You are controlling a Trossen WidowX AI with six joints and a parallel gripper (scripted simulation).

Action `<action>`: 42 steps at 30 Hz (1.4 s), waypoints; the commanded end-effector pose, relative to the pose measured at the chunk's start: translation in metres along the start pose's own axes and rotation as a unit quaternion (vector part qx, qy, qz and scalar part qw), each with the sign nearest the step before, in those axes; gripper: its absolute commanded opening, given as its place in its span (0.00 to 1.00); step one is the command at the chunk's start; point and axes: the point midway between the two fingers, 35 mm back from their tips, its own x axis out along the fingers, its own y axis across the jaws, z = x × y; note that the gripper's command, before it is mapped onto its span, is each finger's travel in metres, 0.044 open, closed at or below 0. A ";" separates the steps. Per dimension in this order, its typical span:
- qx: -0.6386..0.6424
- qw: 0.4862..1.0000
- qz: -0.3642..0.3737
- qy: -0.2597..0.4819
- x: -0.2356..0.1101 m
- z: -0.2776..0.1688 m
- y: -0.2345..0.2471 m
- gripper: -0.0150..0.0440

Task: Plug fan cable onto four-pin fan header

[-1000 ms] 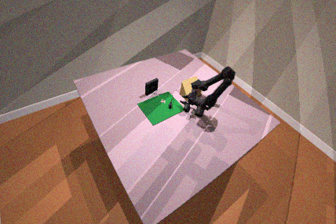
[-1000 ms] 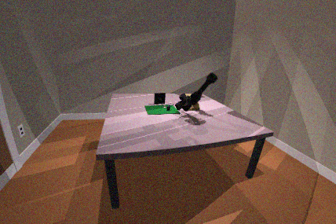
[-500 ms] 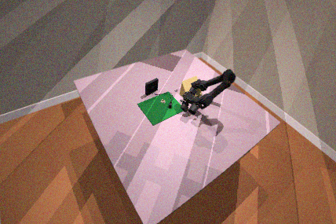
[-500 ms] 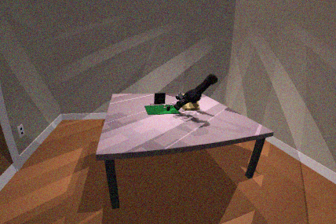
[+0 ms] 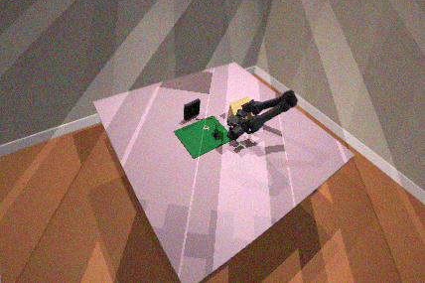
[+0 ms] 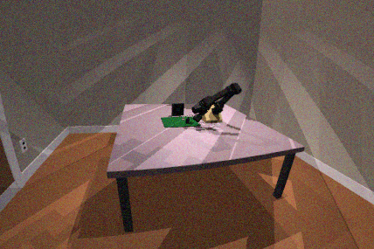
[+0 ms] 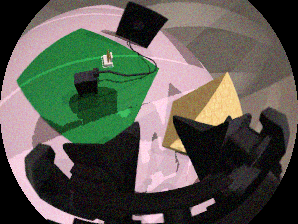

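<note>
Wrist view showed the plug (image 7: 87,82) lying on the green board (image 7: 49,92), at about eight o'clock from the header (image 7: 107,60), cable trailing to the fan (image 7: 139,23). Grasping seemed not yet begun; next, the gripper (image 7: 156,143), jaws parted and holding nothing, needed to straddle the plug. The arm (image 5: 268,107) leaned low beside the board.
</note>
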 end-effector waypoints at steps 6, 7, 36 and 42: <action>-0.024 0.996 0.035 0.078 -0.004 0.000 0.004 0.60; -0.026 0.995 0.040 0.087 -0.005 0.000 0.005 0.60; -0.075 0.923 0.301 0.230 -0.045 0.033 0.025 0.60; -0.072 0.929 0.283 0.229 -0.040 0.030 0.023 0.74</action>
